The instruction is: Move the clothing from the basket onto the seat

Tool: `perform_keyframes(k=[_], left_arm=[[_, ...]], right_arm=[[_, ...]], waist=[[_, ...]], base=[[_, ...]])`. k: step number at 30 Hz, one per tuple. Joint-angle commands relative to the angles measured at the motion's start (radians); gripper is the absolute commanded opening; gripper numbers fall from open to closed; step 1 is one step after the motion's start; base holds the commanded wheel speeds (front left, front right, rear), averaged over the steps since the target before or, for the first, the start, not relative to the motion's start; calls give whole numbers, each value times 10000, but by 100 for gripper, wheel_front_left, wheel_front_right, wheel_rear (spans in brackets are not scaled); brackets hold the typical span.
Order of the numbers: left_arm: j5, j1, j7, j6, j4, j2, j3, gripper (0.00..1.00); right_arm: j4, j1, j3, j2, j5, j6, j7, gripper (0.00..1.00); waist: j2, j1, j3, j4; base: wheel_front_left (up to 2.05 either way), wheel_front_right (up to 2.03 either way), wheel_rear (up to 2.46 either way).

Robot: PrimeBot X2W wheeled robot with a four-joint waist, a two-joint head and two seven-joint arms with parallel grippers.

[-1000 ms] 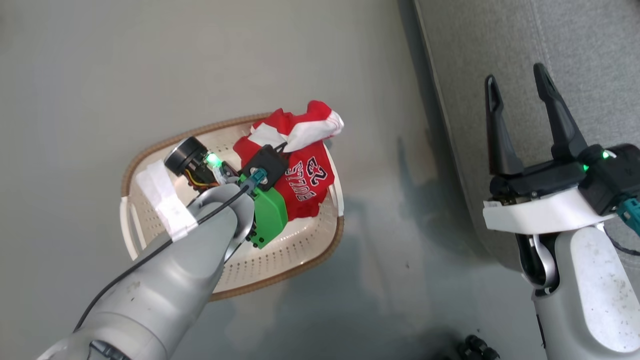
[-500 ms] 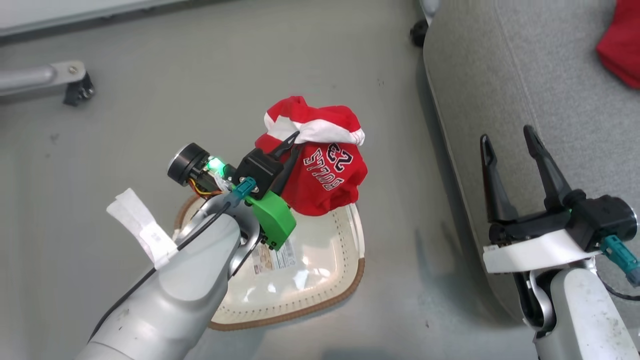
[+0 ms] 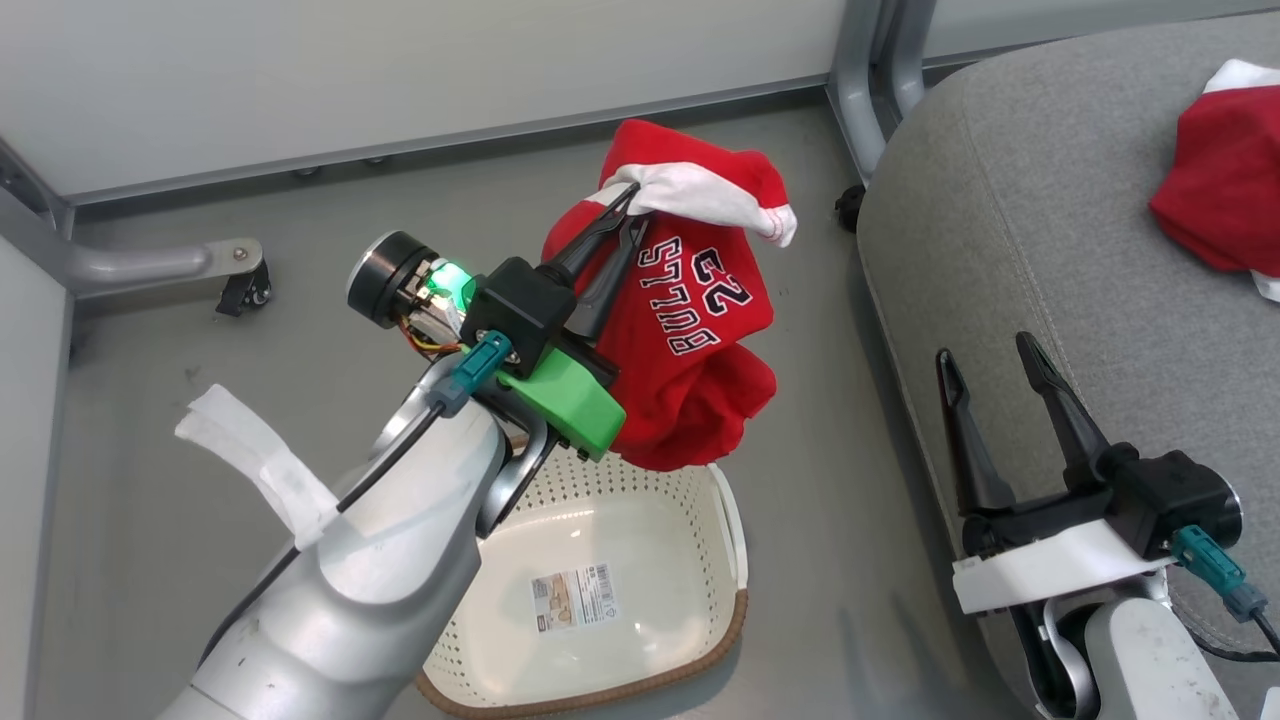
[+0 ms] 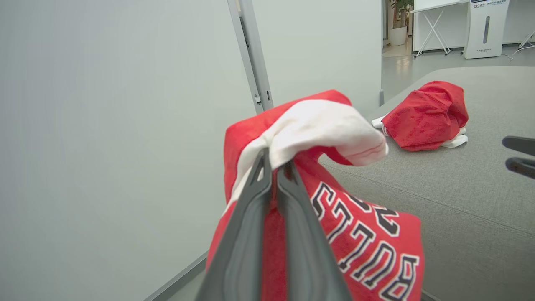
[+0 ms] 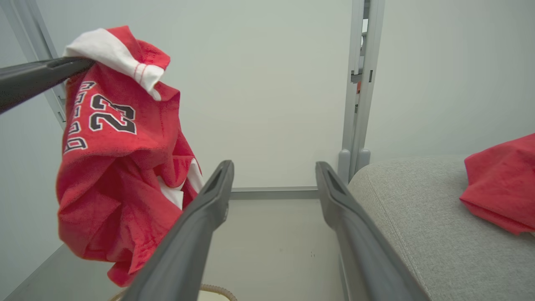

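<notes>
Jersey (image 3: 690,330) is hanging limp from the left hand (image 3: 630,200), whose fingers are pinching shut on a white-trimmed fold at its top. It is looking light, soft and floppy, so a pinch on a bunched fold should be holding, though a thin fold could be slipping free. The bulk is dangling below the fingertips, over the basket's (image 3: 735,610) far edge and near the seat's (image 3: 1000,200) left edge, not yet above it. Another garment (image 3: 1215,190) is lying toward the seat's far edge. The right hand (image 3: 985,350) is hovering wide open and empty.
</notes>
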Motion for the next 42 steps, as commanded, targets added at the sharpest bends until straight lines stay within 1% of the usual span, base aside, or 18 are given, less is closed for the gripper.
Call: perform_keyframes(k=[1,8,16,24,31,35,42], left_arm=[[34,34,-31,58,-115,-1,45,0],[3,-91,28,163,-729,-49,43,0],[-34,-54,227,270,-1149,71,-44,0],[-81,-58,263,305,-1242,70,-144,0],[-40,-167,247,355,-1302,-110,-323,0],[-24,-263,217,332,-1333,-237,-449,0],[10,-405,157,243,-1339,-443,-706,0]], right_arm=[[27,203,21,-30,103,-11,-33,100],[35,503,144,-28,225,-11,-33,100],[-103,572,369,-28,346,-11,-33,100],[-339,410,1532,-32,532,-11,-33,100],[-308,-43,2701,-30,638,-11,-33,100],[-143,-502,3131,-30,744,-11,-33,100],[263,-1385,3421,-32,1108,-11,-34,100]], waist=[[79,1,-321,66],[79,1,-608,78],[79,1,-658,45],[79,1,-655,86],[79,1,-518,201],[79,1,-378,306],[79,1,-152,540]], base=[[0,0,0],[0,0,0],[0,0,0],[0,0,0],[0,0,0],[0,0,0],[0,0,0]])
